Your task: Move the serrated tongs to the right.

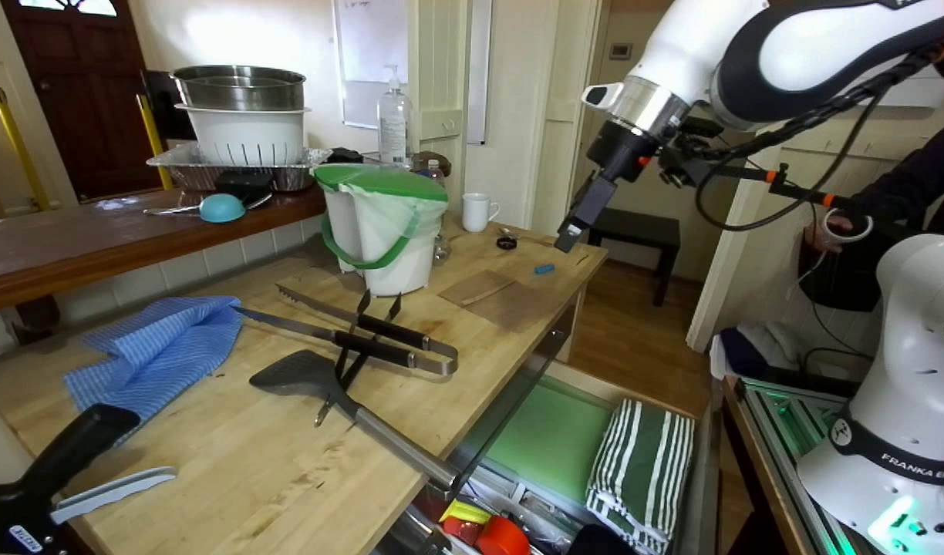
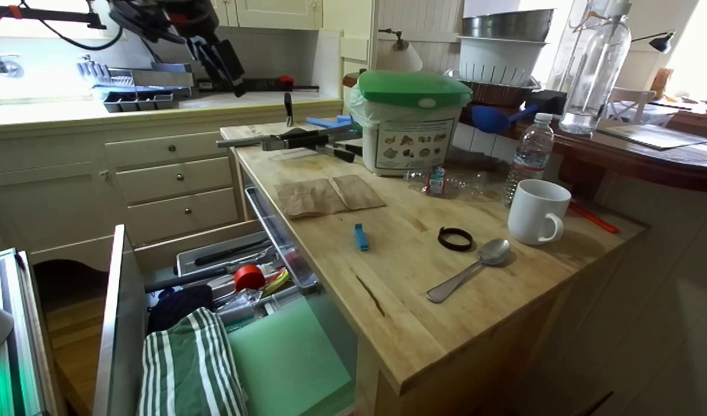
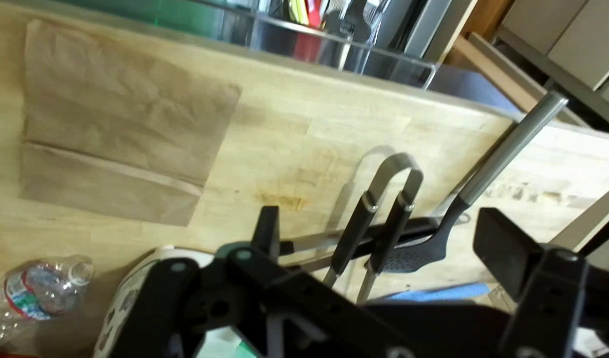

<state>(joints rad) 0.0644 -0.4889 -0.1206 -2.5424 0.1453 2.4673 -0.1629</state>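
The serrated tongs (image 1: 373, 349) lie on the wooden table, with silver metal arms, black grips and a bent silver joined end. One arm's tip is at the blue cloth (image 1: 171, 339). They lie across a second pair of tongs (image 3: 419, 226) with black tips, beside the black spatula (image 1: 298, 373). In an exterior view the serrated tongs (image 2: 298, 140) appear edge-on, overlapping the other tools. In the wrist view the serrated tongs' grips (image 3: 353, 234) appear between the fingers; their far tips are hidden. My gripper (image 1: 571, 231) is open and empty, high above the table, apart from the tongs (image 3: 381, 232).
A white bucket with a green lid (image 1: 383, 231) stands behind the tongs. A brown paper bag (image 2: 327, 195), blue clip (image 2: 361, 237), spoon (image 2: 469, 270) and mug (image 2: 538, 211) are on the table. An open drawer (image 1: 549, 432) sticks out from its side. A black-handled tool (image 1: 63, 462) is at a corner.
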